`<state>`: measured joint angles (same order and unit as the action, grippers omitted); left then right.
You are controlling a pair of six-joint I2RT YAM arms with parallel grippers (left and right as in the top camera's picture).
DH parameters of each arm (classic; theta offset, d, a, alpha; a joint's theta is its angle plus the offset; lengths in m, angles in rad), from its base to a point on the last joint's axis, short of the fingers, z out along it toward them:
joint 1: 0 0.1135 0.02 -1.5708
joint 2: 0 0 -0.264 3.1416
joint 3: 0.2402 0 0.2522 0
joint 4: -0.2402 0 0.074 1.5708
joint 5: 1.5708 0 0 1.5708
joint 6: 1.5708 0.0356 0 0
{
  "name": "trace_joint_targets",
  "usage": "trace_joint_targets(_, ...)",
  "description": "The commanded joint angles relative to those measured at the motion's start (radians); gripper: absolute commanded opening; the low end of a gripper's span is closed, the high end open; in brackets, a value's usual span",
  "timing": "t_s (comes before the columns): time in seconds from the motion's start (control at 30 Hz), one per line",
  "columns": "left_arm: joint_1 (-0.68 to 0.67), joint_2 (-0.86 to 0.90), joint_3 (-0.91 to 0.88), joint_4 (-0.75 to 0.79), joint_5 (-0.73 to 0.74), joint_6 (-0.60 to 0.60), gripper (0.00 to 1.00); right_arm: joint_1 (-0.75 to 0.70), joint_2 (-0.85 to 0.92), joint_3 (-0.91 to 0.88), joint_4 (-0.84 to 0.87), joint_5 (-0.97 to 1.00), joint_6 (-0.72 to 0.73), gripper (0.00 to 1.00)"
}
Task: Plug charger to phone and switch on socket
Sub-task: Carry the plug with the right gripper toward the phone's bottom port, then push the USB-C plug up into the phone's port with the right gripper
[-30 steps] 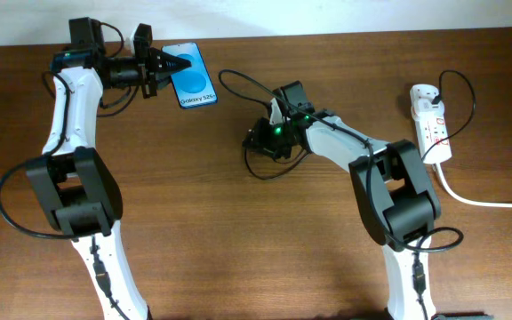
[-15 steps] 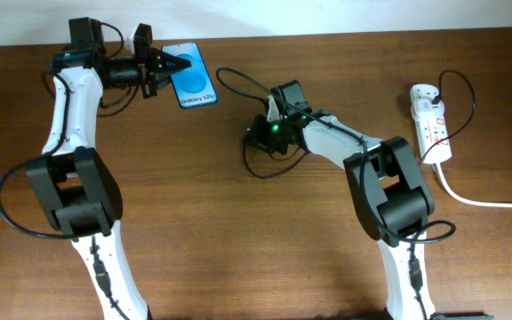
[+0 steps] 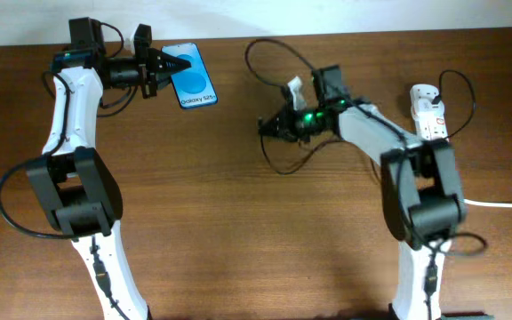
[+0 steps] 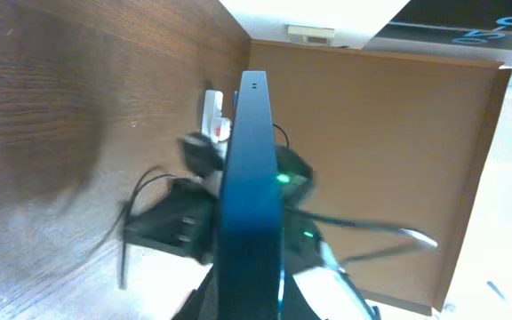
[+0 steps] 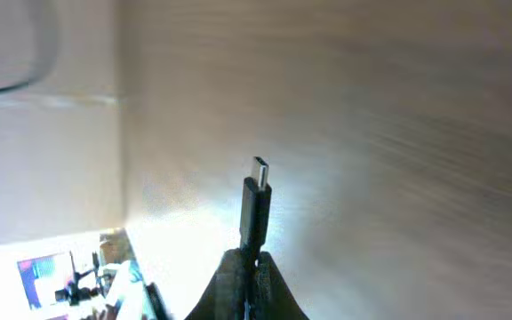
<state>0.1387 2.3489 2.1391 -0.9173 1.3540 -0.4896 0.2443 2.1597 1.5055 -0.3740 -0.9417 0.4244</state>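
The phone [image 3: 192,76] has a bright blue screen with white text at its near end and is held up above the table's far left. My left gripper [image 3: 174,64] is shut on the phone's left edge; the left wrist view shows the phone [image 4: 252,178] edge-on between the fingers. My right gripper [image 3: 272,125] is shut on the charger [image 3: 278,55], a thin black cable looping behind it. The plug tip [image 5: 257,191] sticks out of the right fingers [image 5: 249,262]. The socket [image 3: 431,121], a white strip with red marks, lies at the far right.
A thick white cable [image 3: 483,201] runs from the socket toward the right edge. The black charger cable [image 3: 459,84] also loops up from the socket. A white wall borders the table's far edge.
My right gripper has lifted and shifted slightly toward the far edge with the charger plug; the cable loop now arcs higher toward the far edge. The left arm and phone have not moved.
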Motion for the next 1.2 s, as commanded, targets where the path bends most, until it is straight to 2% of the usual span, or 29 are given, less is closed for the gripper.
trace_joint_targets(0.0, -0.014, -0.008, 0.008, 0.003, 0.058, 0.037, 0.0, -0.005, -0.196, 0.004, -0.109, -0.069, -0.156, 0.04)
trace_joint_targets(0.17, -0.038, -0.008, 0.008, 0.003, 0.125, 0.077, 0.0, -0.002, -0.46, 0.004, -0.344, -0.073, -0.245, 0.04)
trace_joint_targets(0.23, -0.052, -0.008, 0.008, 0.003, 0.125, 0.077, 0.0, 0.024, -0.47, 0.002, -0.432, -0.08, -0.295, 0.04)
trace_joint_targets(0.3, -0.081, -0.008, 0.008, 0.003, 0.126, 0.081, 0.0, 0.094, -0.468, -0.031, -0.425, -0.08, -0.312, 0.04)
trace_joint_targets(0.37, -0.108, -0.008, 0.008, 0.011, 0.125, 0.081, 0.0, 0.142, -0.468, -0.04, -0.361, -0.076, -0.234, 0.04)
trace_joint_targets(0.4, -0.122, -0.008, 0.008, 0.011, 0.126, 0.081, 0.0, 0.155, -0.468, -0.089, -0.226, -0.068, -0.095, 0.04)
trace_joint_targets(0.47, -0.126, -0.008, 0.008, 0.026, 0.128, 0.08, 0.0, 0.156, -0.468, -0.207, -0.006, -0.08, 0.06, 0.04)
trace_joint_targets(0.57, -0.126, -0.008, 0.008, 0.05, 0.127, 0.08, 0.0, 0.156, -0.469, -0.336, 0.252, -0.094, 0.223, 0.04)
trace_joint_targets(0.63, -0.13, -0.008, 0.008, 0.053, 0.127, 0.08, 0.0, 0.156, -0.469, -0.369, 0.34, -0.071, 0.287, 0.04)
trace_joint_targets(0.8, -0.158, -0.008, 0.008, 0.068, 0.167, 0.08, 0.0, 0.156, -0.468, -0.376, 0.41, -0.023, 0.338, 0.04)
trace_joint_targets(1.17, -0.171, -0.008, 0.008, 0.072, 0.206, 0.08, 0.0, 0.153, -0.468, -0.376, 0.487, -0.07, 0.366, 0.04)
